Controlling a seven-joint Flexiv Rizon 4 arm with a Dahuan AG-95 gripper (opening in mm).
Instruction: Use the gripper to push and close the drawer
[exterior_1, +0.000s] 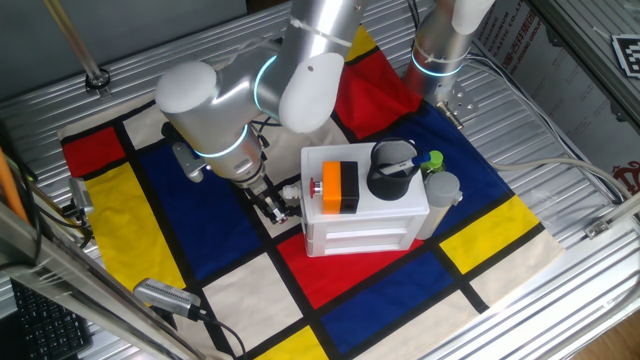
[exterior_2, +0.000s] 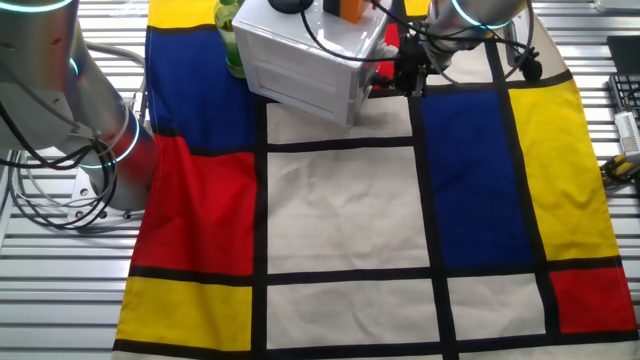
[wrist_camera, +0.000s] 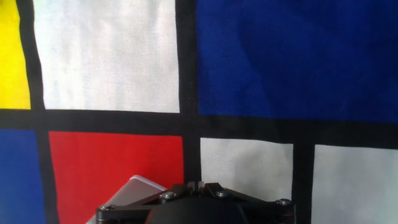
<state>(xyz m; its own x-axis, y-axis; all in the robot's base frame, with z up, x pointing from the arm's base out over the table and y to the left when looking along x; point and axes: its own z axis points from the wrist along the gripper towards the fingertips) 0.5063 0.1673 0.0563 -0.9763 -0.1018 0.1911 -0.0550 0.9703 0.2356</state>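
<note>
One fixed view showed the end effector (exterior_1: 272, 205) just beside the white cabinet's (exterior_1: 362, 215) left end, its opening undeterminable. The drawer (exterior_1: 360, 240) sat in the cabinet front. An orange-and-black block (exterior_1: 339, 187) and black cup (exterior_1: 390, 175) were carried on top.

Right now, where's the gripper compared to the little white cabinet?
In one fixed view the gripper sits low over the checked cloth, just off the white cabinet on the end nearest the orange-and-black block.
</note>
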